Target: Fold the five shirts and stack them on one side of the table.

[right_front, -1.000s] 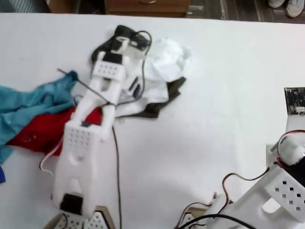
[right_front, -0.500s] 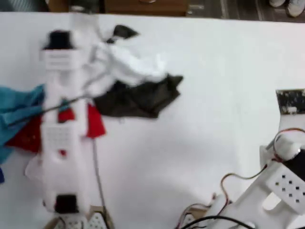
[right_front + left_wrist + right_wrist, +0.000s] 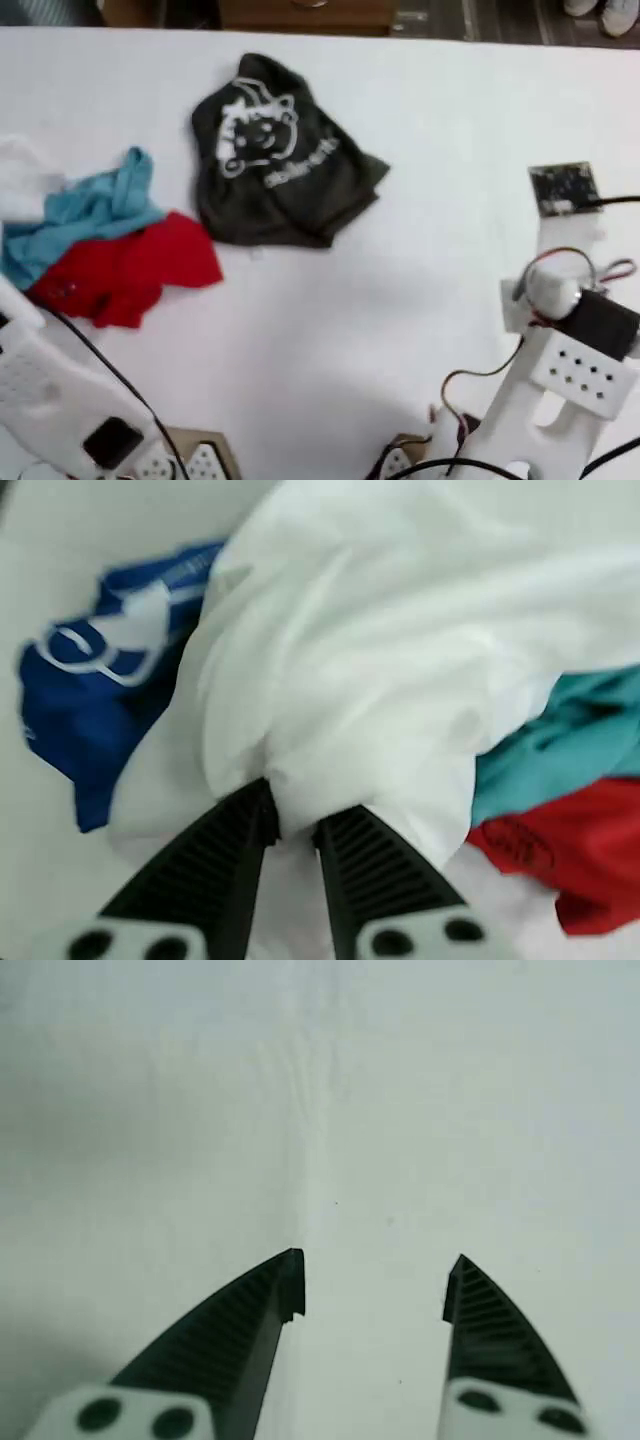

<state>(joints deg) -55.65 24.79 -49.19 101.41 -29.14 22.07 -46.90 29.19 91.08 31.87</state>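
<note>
Left fingers [image 3: 268, 815] pinch a fold of the white shirt [image 3: 400, 660], bunched at the desk's [image 3: 450, 300] left side against the blue shirt [image 3: 90, 690], teal shirt [image 3: 560, 740] and red shirt [image 3: 570, 850]; right fingers [image 3: 290, 1285] hang spread over bare desk. Soft and light, the white shirt will likely sag, so shoulders or hem corners look the better hold.

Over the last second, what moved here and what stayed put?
The left arm swung from the middle of the table to its left edge, the left gripper shut on the white shirt and dragging it off the black shirt, which now lies uncovered, print up. The right arm shifted slightly inward. The teal shirt and red shirt stayed put.
</note>
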